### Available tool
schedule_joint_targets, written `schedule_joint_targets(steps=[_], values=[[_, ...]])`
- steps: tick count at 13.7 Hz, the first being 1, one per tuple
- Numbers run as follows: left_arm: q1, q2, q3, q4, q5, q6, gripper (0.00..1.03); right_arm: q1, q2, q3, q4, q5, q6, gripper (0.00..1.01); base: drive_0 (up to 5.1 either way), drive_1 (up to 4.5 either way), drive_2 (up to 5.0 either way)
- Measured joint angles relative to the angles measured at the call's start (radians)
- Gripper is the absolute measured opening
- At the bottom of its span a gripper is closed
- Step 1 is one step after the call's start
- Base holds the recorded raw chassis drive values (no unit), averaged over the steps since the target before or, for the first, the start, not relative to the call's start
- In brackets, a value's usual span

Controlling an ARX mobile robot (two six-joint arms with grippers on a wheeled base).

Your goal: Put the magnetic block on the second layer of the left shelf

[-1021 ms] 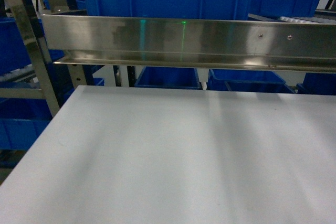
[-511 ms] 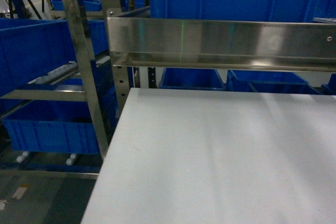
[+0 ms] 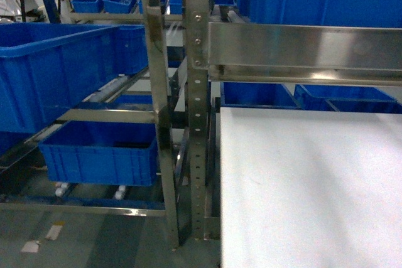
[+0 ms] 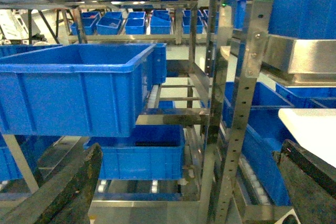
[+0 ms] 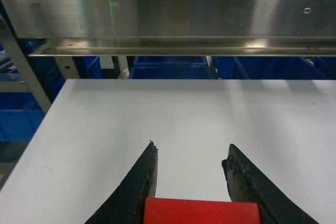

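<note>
The rack (image 3: 198, 92) is shiny brushed steel with perforated uprights. The crates (image 4: 73, 87) are smooth blue plastic. The worktop (image 5: 173, 119) is matt white. The block (image 5: 202, 211) is plain matt red between rough black jaws.

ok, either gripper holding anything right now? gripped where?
The right gripper holds the magnetic block, one finger on each opposite side face, block set back from the tips. The left gripper is open, nothing between its fingers.

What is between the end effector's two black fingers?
The red magnetic block, held between the right end effector's fingers, above the white table. The right wrist view shows it.
</note>
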Motion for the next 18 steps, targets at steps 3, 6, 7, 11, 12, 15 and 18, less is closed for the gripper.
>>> schedule_joint_targets(steps=[3,6,7,11,12,15,18], values=[[0.000,0.000,0.000,0.000,0.000,0.000,0.98,0.000,0.000,0.000,0.002,-0.001,0.000,0.33,-5.0,2.49,2.5],[0.000,0.000,0.000,-0.001,0.000,0.000,0.98,0.000,-0.001,0.000,0.003,0.000,0.000,0.33,-5.0,2.49,2.5],[0.000,0.000,0.000,-0.002,0.000,0.000,0.98,0.000,0.000,0.000,-0.001,0.000,0.000,0.33,-5.0,2.49,2.5],[0.000,0.000,0.000,0.000,-0.001,0.000,0.98,0.000,-0.002,0.000,0.003,-0.001,0.000,0.33,-5.0,2.49,2.5],[0.000,0.000,0.000,-0.001,0.000,0.000,0.98,0.000,0.000,0.000,0.001,-0.002,0.000,0.33,-5.0,2.49,2.5],[0.000,0.000,0.000,-0.001,0.000,0.000,0.98,0.000,0.000,0.000,-0.002,-0.001,0.000,0.33,-5.0,2.49,2.5],[0.000,0.000,0.000,-0.001,0.000,0.000,0.98,0.000,0.000,0.000,0.002,-0.002,0.000,0.33,-5.1,2.39,2.4]])
